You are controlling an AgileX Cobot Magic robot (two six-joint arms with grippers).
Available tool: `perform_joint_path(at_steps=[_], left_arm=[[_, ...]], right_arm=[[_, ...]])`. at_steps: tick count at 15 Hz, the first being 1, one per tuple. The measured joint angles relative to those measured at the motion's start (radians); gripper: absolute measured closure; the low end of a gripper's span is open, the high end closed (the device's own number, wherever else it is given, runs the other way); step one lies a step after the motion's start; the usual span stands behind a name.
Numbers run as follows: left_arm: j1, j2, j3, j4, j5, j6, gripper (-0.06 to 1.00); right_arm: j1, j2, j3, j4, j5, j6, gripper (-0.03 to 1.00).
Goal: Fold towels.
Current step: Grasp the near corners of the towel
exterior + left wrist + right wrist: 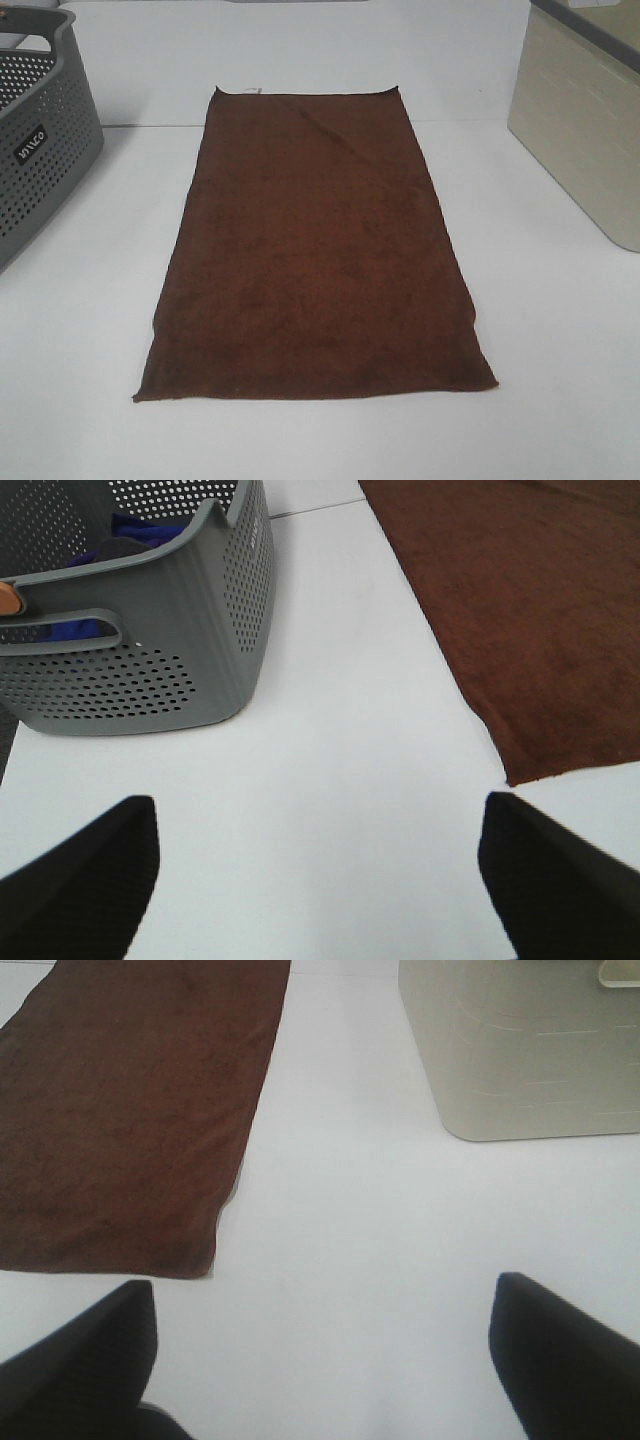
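Note:
The dark reddish-brown towel lies flat and spread out lengthwise in the middle of the white table, with a small white tag on its far short edge. It also shows in the left wrist view and in the right wrist view. Neither arm shows in the exterior high view. My left gripper is open and empty over bare table, left of the towel's near left corner. My right gripper is open and empty over bare table, right of the towel's near right corner.
A grey perforated basket stands at the table's left, holding blue and purple cloth. A beige bin stands at the right, also in the right wrist view.

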Motion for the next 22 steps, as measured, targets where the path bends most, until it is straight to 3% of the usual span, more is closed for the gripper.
perform_joint_path(at_steps=[17, 20, 22], left_arm=[[0.0, 0.0, -0.001, 0.0, -0.001, 0.0, 0.12], [0.0, 0.03, -0.017, -0.002, -0.085, -0.026, 0.13], [0.0, 0.16, 0.001, -0.098, -0.354, -0.081, 0.14]], right_arm=[[0.0, 0.0, 0.0, 0.0, 0.0, 0.0, 0.12], [0.0, 0.031, -0.009, -0.005, -0.017, 0.0, 0.12], [0.0, 0.183, -0.02, -0.006, -0.179, 0.001, 0.12]])
